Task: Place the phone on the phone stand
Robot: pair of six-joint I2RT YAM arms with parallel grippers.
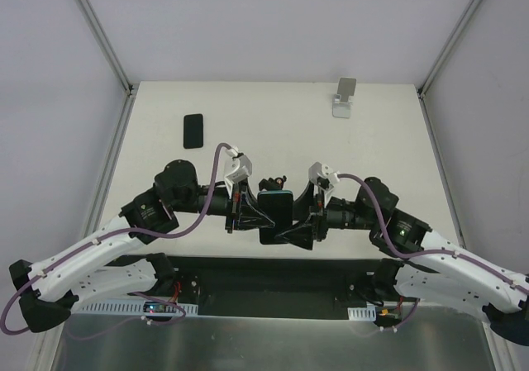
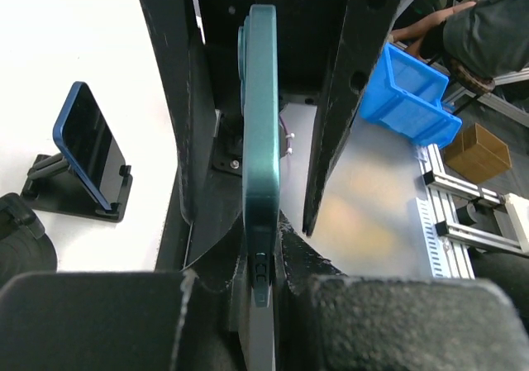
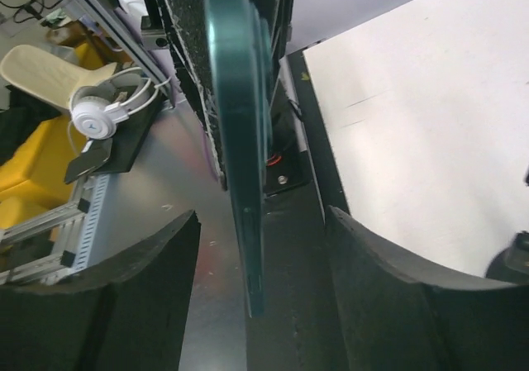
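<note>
A teal phone (image 1: 274, 214) is held edge-up above the table's near edge, between the two arms. My left gripper (image 1: 258, 215) is shut on the phone (image 2: 260, 140), its pads (image 2: 302, 259) pressed against both faces of one end. My right gripper (image 1: 292, 231) is open around the opposite end. In the right wrist view the phone (image 3: 235, 123) hangs between the spread fingers (image 3: 388, 292) with a gap on each side. The silver phone stand (image 1: 345, 98) holds a blue phone at the table's far right.
A black phone (image 1: 193, 130) lies flat at the far left of the table. A black stand (image 2: 74, 197) sits just beyond the grippers. Blue bin (image 2: 417, 94) and boxes lie off the table.
</note>
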